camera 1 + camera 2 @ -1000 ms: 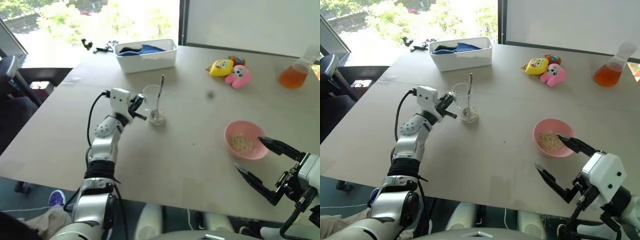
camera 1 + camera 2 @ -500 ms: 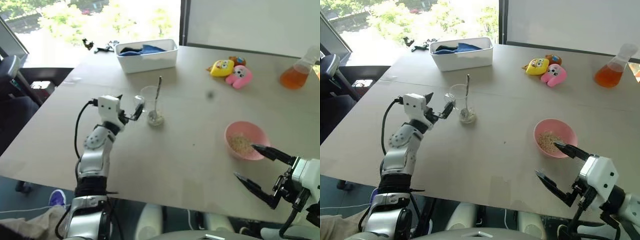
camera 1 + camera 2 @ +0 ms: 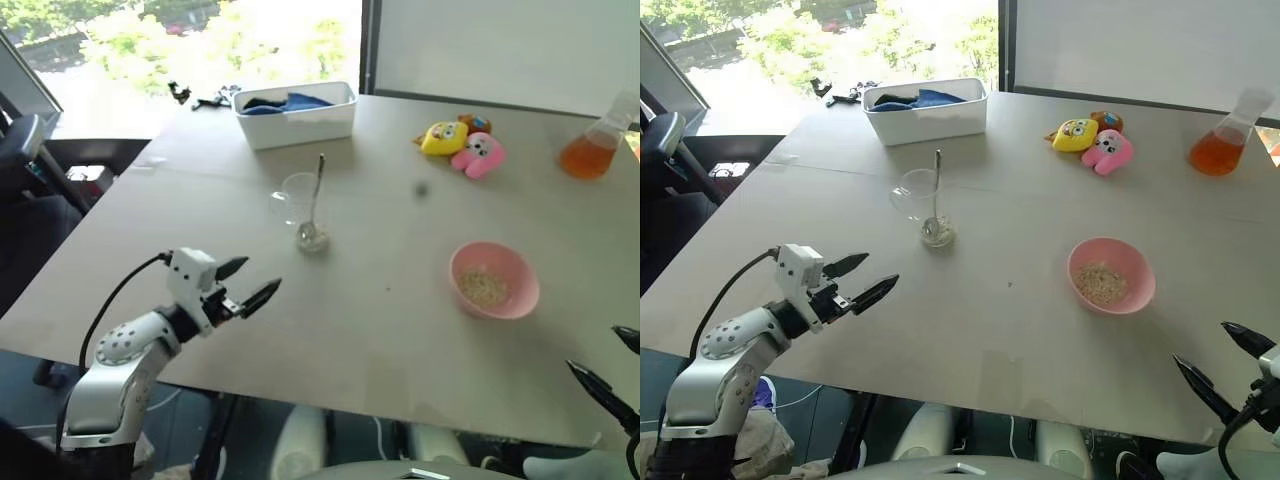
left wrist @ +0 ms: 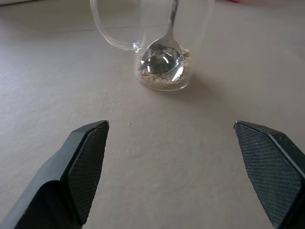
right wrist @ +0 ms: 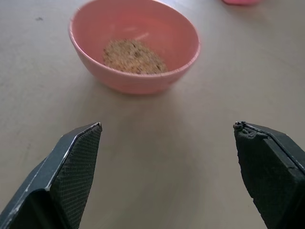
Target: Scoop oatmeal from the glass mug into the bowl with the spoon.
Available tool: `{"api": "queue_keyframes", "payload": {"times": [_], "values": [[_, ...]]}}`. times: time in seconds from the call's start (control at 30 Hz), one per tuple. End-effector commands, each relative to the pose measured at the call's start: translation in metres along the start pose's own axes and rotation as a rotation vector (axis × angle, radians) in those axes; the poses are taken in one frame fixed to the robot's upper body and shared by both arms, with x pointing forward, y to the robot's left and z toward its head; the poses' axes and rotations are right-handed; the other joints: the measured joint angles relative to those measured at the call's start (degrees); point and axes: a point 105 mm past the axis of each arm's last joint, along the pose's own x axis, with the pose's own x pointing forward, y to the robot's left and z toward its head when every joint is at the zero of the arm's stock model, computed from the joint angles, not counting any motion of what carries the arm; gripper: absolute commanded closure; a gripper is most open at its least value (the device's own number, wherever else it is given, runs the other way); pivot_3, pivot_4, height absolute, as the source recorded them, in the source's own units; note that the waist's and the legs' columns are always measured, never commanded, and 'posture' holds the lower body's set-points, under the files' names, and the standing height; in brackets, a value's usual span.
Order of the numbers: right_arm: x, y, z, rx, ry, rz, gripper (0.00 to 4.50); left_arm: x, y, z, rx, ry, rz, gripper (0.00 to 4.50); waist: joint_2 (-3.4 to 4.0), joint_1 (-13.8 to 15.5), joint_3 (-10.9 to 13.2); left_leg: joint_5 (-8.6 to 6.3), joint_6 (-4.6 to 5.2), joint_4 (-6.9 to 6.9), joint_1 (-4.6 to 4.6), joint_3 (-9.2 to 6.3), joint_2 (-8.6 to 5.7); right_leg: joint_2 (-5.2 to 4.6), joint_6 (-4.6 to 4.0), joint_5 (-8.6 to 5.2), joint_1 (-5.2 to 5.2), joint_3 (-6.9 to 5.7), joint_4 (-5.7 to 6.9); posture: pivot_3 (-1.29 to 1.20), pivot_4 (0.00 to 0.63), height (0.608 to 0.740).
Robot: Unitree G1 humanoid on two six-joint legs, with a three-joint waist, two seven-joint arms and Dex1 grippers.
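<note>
On my left, near the table's [image 3: 350, 320] front edge, my left gripper [image 3: 247, 282] has its fingers spread wide, holding nothing and touching nothing, well apart from the glass mug [image 3: 298, 204]. That mug stands mid-table with the spoon [image 3: 314, 200] propped inside, its scoop resting in a thin layer of oatmeal [image 4: 163, 79] at the bottom; the mug's rim is cut off in my left wrist view. Further right sits the bowl [image 3: 494, 280], holding flakes. At the far right my right gripper [image 3: 1225, 365] is likewise wide apart and empty, partly cut off.
</note>
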Motion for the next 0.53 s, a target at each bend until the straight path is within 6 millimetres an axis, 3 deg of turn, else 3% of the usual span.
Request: {"api": "queue_keyframes", "payload": {"times": [0.03, 0.53], "values": [[0.002, -0.015, 0.014, -0.043, -0.022, -0.046, 0.0, -0.003, 0.0, 0.015, 0.025, -0.04, -0.001, 0.1, 0.07, -0.09, -0.04, 0.0, 0.0, -0.02, 0.07, 0.07, 0.03, -0.05, 0.0, 0.0, 0.02, 0.08, 0.0, 0.0, 0.15, 0.74], [0.036, -0.057, 0.021, -0.087, -0.015, -0.005, 0.0, -0.008, -0.005, 0.011, 0.02, -0.026, 0.002, 0.1, 0.05, -0.01, -0.03, -0.05, 0.09, -0.16, 0.1, 0.52, 0.03, 0.17, 0.0, 0.0, -0.08, 0.48, -0.08, 0.0, 0.15, 0.74]]}}
